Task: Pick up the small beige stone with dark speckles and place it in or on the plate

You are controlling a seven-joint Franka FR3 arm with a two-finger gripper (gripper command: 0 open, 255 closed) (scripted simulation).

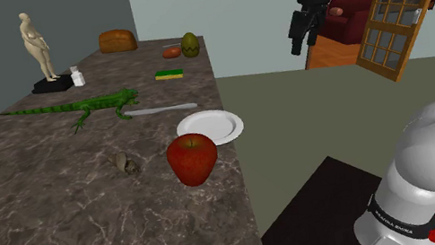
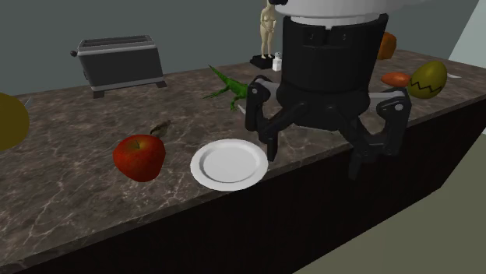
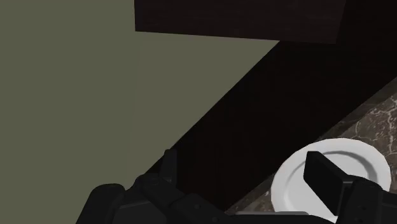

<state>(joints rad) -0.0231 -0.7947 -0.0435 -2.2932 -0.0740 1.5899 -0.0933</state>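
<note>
The small speckled grey-beige stone (image 1: pixel 127 163) lies on the dark marble counter (image 1: pixel 60 225), just left of a red apple (image 1: pixel 192 158) in the shoulder view. In the second exterior view the stone (image 2: pixel 161 128) peeks out behind the apple (image 2: pixel 140 157). The white plate (image 1: pixel 210 127) sits empty near the counter's edge beside the apple. My black gripper (image 1: pixel 301 35) hangs open high in the air, beyond the counter's edge and to the right of the plate in the shoulder view. In the wrist view the gripper (image 3: pixel 245 172) holds nothing, and one finger (image 3: pixel 324 175) overlaps the plate (image 3: pixel 353 159).
On the counter behind the plate lie a knife (image 1: pixel 159 109), a green lizard (image 1: pixel 77 107), a sponge (image 1: pixel 169 75), a patterned egg (image 1: pixel 190 45), a bread loaf (image 1: pixel 117 41) and a statuette (image 1: pixel 37 52). A toaster (image 2: pixel 121 62) stands at the counter's back. A glazed door (image 1: pixel 405 4) stands ajar behind the arm.
</note>
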